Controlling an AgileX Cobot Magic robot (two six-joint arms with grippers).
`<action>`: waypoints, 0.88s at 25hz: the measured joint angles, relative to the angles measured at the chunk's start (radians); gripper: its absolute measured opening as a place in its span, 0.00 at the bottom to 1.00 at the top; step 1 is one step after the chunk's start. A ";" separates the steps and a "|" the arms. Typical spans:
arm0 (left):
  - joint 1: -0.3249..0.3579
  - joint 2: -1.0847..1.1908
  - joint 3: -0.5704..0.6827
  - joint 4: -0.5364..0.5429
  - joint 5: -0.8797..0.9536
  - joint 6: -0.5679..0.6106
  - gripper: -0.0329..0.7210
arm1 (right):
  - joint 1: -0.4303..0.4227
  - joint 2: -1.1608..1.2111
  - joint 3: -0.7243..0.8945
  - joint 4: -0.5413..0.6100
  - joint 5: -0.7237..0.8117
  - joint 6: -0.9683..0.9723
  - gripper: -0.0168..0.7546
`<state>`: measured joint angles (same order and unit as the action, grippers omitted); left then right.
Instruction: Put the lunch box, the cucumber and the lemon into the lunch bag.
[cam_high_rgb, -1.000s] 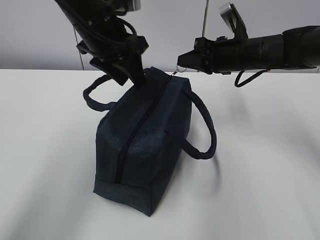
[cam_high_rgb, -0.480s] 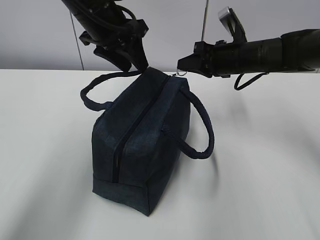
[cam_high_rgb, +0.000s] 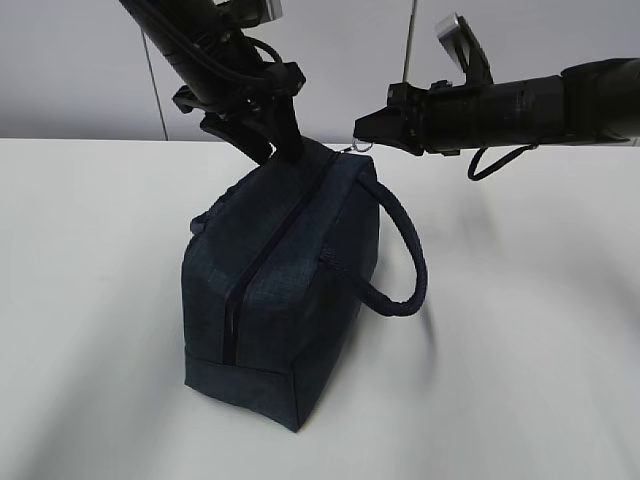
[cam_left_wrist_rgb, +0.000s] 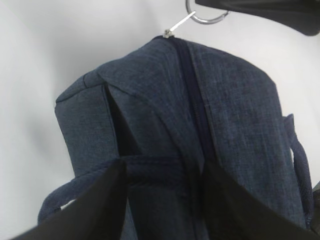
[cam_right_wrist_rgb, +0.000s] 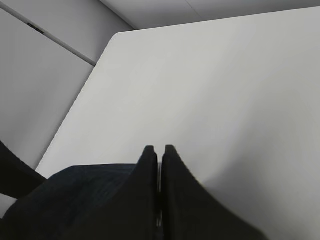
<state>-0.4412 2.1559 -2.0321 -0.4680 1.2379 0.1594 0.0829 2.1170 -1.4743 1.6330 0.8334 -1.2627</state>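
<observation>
Presently, bag: navy lunch bag (cam_high_rgb: 285, 290) stands on the bench, near the middle, long axis running toward the camera; far end looks raised.
Zipper: dark line (cam_high_rgb: 262, 270) along the top ridge; it reads closed over the whole visible length, slider at the far end.
Ring pull: metal ring (cam_left_wrist_rgb: 206, 17) off the slider, pinched in the right hand (cam_high_rgb: 362, 126); that hand is clenched, fingers pressed together in its own wrist view.
Left hand: left hand (cam_high_rgb: 283, 145) set at the bag's far top corner, fingers (cam_left_wrist_rgb: 90, 207) half spread on either side of fabric and a strap; it appears to be about to grasp the bag end to steady it.
Handles: one loop (cam_high_rgb: 400, 255) hangs out on the right side; the other lies tucked behind the left edge, mostly hidden.
Contents: cannot tell; no view shows inside.
Box, cucumber, lemon: none in sight on the bench in any view.
Progress, as judged: closed zipper with nothing left outside suggests packing is done and the close is just finishing; an opening pull about to begin cannot be ruled out.
Left to do: likely only grasping the bag end, then letting go of ring and bag.
Bench: plain white top (cam_high_rgb: 520, 330), matte, soft shadows beside the bag.
Room: pale grey wall (cam_high_rgb: 70, 70) behind, thin vertical seams, a thin pole (cam_high_rgb: 410, 40) upright behind the right arm.
</observation>
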 joint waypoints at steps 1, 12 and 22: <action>0.000 0.000 0.000 0.000 0.000 0.000 0.48 | 0.000 0.000 0.000 0.000 0.000 0.000 0.02; 0.000 0.002 0.000 0.020 0.000 0.018 0.08 | 0.000 0.000 0.000 0.000 0.004 0.002 0.02; -0.004 -0.024 0.000 0.031 0.002 0.083 0.07 | 0.000 0.003 0.000 0.002 0.007 0.004 0.02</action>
<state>-0.4453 2.1319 -2.0321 -0.4369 1.2401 0.2429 0.0829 2.1200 -1.4743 1.6351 0.8403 -1.2588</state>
